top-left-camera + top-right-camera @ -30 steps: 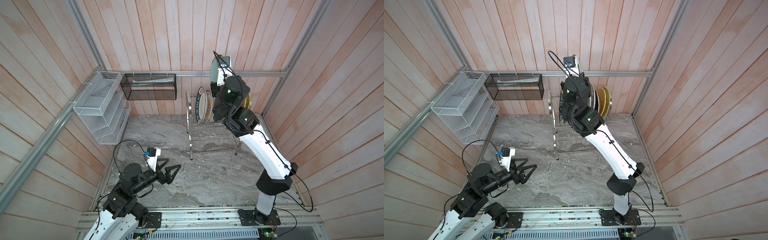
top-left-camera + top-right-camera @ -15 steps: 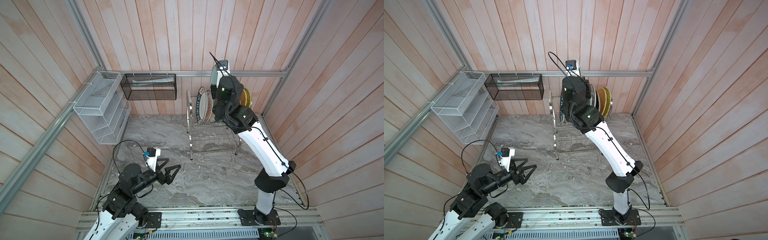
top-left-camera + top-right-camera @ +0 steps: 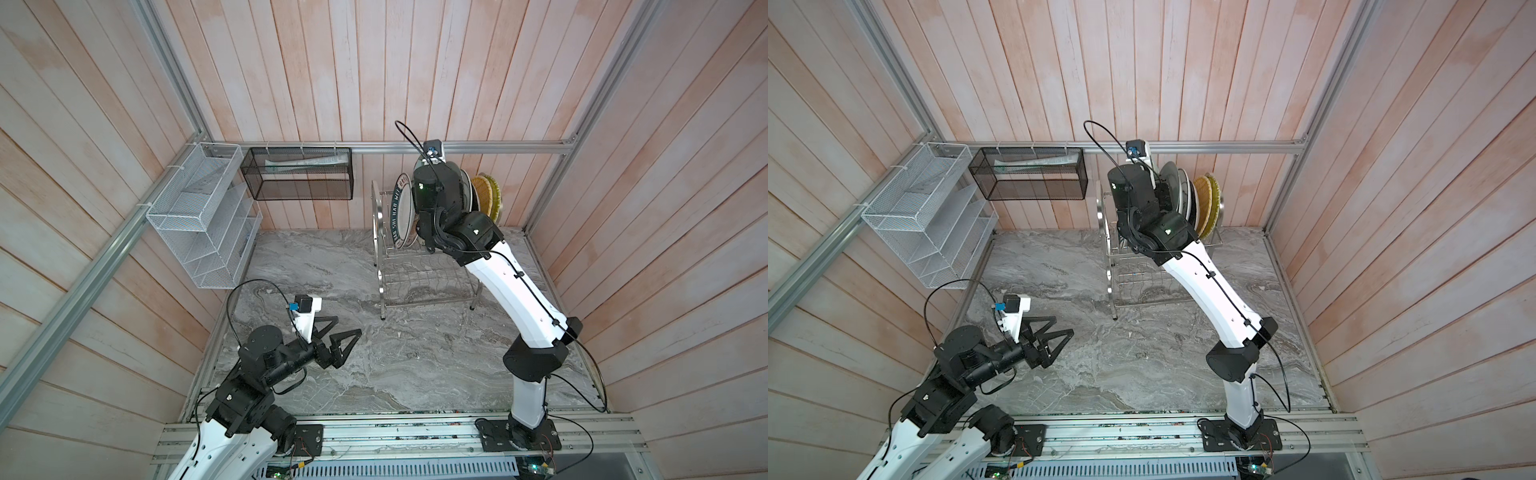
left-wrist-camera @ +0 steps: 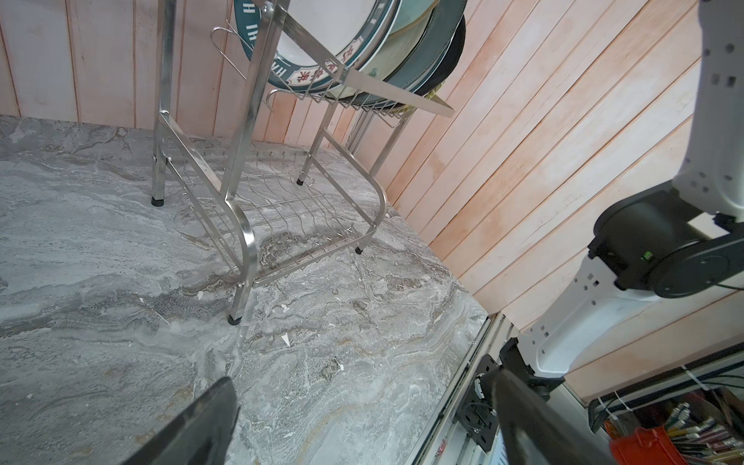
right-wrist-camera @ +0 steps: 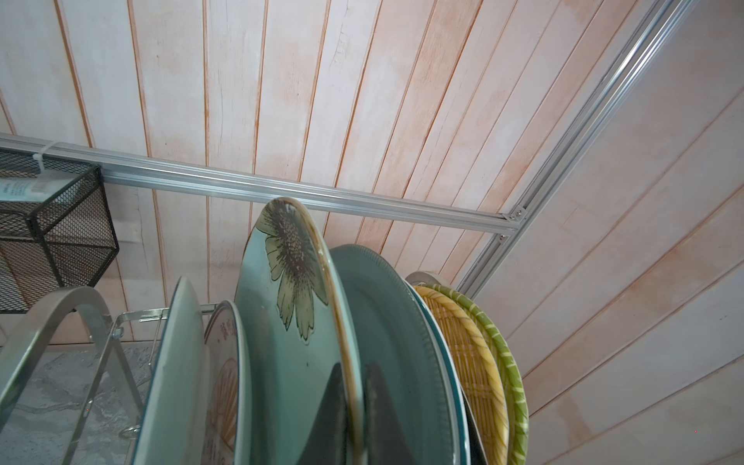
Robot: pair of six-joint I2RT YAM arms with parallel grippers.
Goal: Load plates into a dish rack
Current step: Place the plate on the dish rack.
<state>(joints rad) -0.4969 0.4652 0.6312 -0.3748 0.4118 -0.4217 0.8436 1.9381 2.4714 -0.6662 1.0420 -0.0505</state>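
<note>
The pale blue round plate with a painted sunflower (image 5: 290, 322) stands on edge in the upper tier of the shiny steel wire dish rack (image 3: 376, 232). Its rim is pinched between the closed fingers of the right gripper (image 5: 354, 366). In the right wrist view it rises above its neighbours; whether its lower edge sits in a slot is hidden.

On one side of it stands a white plate with an orange sunburst rim (image 5: 225, 382). On the other side are a grey-blue ribbed plate (image 5: 394, 322), a woven yellow plate (image 5: 463, 342) and a green striped woven plate (image 5: 509, 382). A white plate with a dark lettered rim (image 3: 401, 212) closes the row at its nine o'clock end in a top view.

The rack stands at about one o'clock on the grey marble tabletop (image 3: 374, 374). No plate shows on its lower tier or on the marble in any view, so loading looks nearly finished. What seems left is to seat this plate, let go and draw the arm clear.

The left gripper (image 3: 348, 325) hovers over the nine o'clock side of the table, its jaws spread wide and holding nothing. On the walls, a white mesh shelf basket (image 3: 199, 216) hangs at ten o'clock and a black mesh box (image 3: 299, 174) at eleven.
</note>
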